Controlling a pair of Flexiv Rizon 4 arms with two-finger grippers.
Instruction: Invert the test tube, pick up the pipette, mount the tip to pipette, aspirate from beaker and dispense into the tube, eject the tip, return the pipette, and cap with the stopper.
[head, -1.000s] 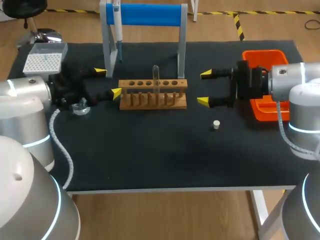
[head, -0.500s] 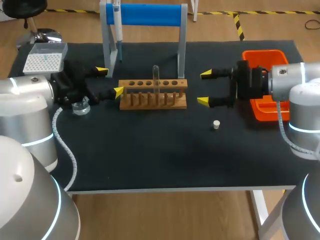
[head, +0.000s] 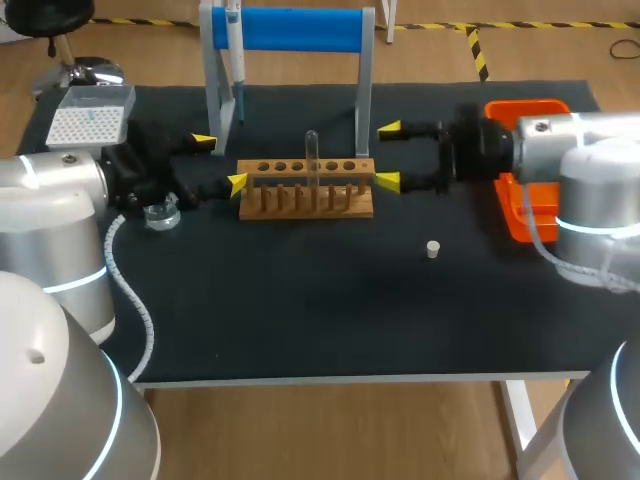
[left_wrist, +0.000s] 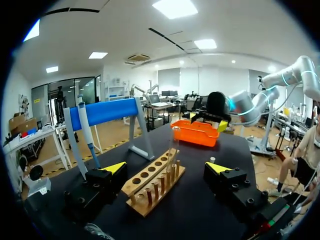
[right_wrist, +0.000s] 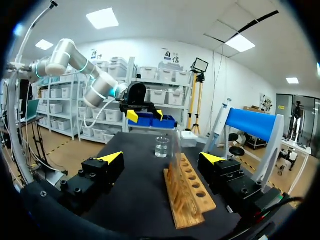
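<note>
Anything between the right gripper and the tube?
Nothing visible above the rack. The right gripper is open by its right end; the tube stands mid-rack, with only the rack's top between them.

Checking my left arm (head: 55, 205): a smooth silver-grey shell, rounded joints, a thin glowing white ring, and a white braided cable (head: 133, 303) running off the wrist. My right arm (head: 595, 175) matches, same silver, same lit ring. The left gripper (head: 218, 163) and right gripper (head: 388, 155) are blocky matte black with yellow wedge tips, and small round screws (right_wrist: 79, 173) sit sunk in the finger blocks.
</note>
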